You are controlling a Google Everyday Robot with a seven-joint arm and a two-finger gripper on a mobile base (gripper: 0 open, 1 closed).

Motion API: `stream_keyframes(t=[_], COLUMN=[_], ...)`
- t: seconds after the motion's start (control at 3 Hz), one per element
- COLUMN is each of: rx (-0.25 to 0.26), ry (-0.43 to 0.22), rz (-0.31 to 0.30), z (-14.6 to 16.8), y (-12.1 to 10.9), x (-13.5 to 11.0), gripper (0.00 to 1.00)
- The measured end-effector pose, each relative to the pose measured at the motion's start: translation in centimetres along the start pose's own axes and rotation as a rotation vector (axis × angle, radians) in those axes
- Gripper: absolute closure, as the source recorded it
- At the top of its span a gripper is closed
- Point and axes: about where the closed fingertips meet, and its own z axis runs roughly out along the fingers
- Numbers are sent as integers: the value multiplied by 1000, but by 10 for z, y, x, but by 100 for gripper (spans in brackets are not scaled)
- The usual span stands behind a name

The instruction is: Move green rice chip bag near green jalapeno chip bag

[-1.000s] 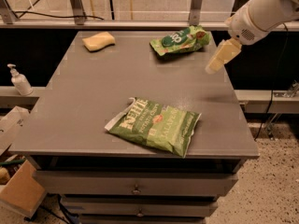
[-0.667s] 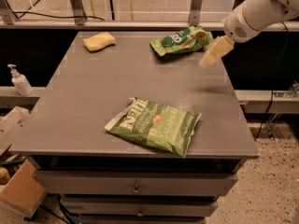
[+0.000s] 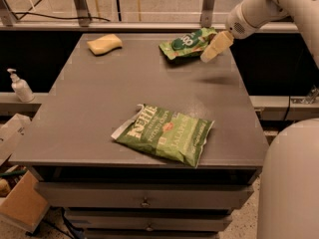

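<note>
The green rice chip bag (image 3: pixel 186 43), small and glossy with a dark oval logo, lies at the far right of the grey table (image 3: pixel 99 103). The green jalapeno chip bag (image 3: pixel 165 133), larger and flat with white Kettle lettering, lies near the table's front edge. My gripper (image 3: pixel 215 48) hangs from the white arm just to the right of the rice chip bag, close beside its right end, slightly above the tabletop.
A yellow sponge (image 3: pixel 104 44) lies at the far left of the table. A white pump bottle (image 3: pixel 20 86) stands on a ledge to the left. A metal railing (image 3: pixel 149 26) runs behind the table. Drawers (image 3: pixel 144 201) sit below the front edge.
My gripper has moved left and slightly toward the far edge, closing in on the rice chip bag's right end. Both bags have stayed in place.
</note>
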Motion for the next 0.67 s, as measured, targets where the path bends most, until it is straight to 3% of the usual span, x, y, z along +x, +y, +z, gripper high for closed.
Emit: stream_keyframes(t=[0.67], rx=[92], ry=[-53], rz=[38], z=[16], y=[3], x=[13], gripper=[0])
